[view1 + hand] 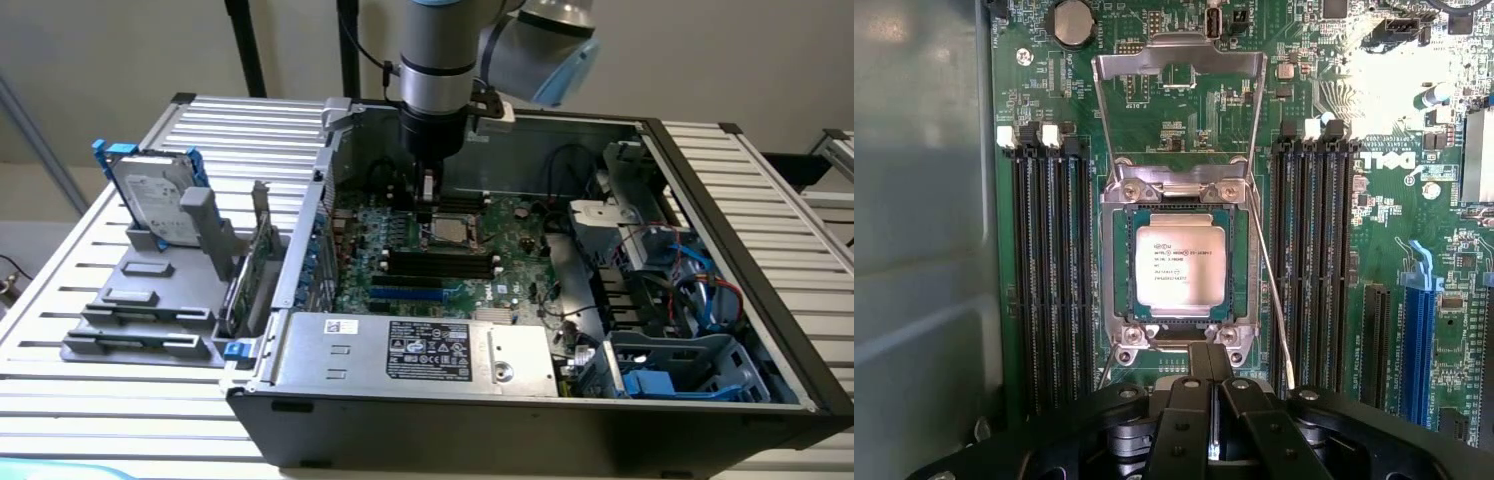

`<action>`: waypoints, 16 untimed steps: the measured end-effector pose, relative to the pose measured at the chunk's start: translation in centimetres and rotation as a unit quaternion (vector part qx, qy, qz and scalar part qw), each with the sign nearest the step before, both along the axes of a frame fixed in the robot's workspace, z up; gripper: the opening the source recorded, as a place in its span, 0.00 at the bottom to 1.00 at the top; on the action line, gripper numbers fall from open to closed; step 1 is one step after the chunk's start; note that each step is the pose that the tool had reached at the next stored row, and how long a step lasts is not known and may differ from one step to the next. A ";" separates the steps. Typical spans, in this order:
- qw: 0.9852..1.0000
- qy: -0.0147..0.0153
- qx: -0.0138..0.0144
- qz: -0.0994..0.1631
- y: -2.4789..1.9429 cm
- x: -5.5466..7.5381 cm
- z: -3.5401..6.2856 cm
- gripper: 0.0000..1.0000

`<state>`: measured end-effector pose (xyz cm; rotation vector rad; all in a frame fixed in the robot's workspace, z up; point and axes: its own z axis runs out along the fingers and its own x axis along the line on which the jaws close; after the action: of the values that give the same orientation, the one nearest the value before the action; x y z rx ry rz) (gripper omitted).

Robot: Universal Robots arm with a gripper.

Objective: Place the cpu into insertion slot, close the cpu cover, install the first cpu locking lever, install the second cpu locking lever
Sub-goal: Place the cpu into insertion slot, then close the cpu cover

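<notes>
On slatted table (120, 400), open case (534, 440), cpu (1179, 265) seated, beige wall (107, 50)

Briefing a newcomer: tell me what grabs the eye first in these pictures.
The robot arm hangs down into the open computer case on the slatted table. Close by its shut gripper, the cpu lies in the insertion slot, with the cpu cover standing open beyond.

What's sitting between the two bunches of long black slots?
In the wrist view, the cpu sits there in the insertion slot, its cpu cover flipped open.
</notes>
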<state>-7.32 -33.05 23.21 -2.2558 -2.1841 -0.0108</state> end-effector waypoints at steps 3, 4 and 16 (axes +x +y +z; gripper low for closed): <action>1.000 0.000 0.000 0.000 0.00 0.0 0.00 0.11; 1.000 0.000 0.000 0.000 0.00 0.0 0.00 0.11; 1.000 0.002 0.000 0.000 0.00 1.3 0.21 0.11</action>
<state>-5.97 -33.06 23.41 -2.2538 -2.1819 -0.0060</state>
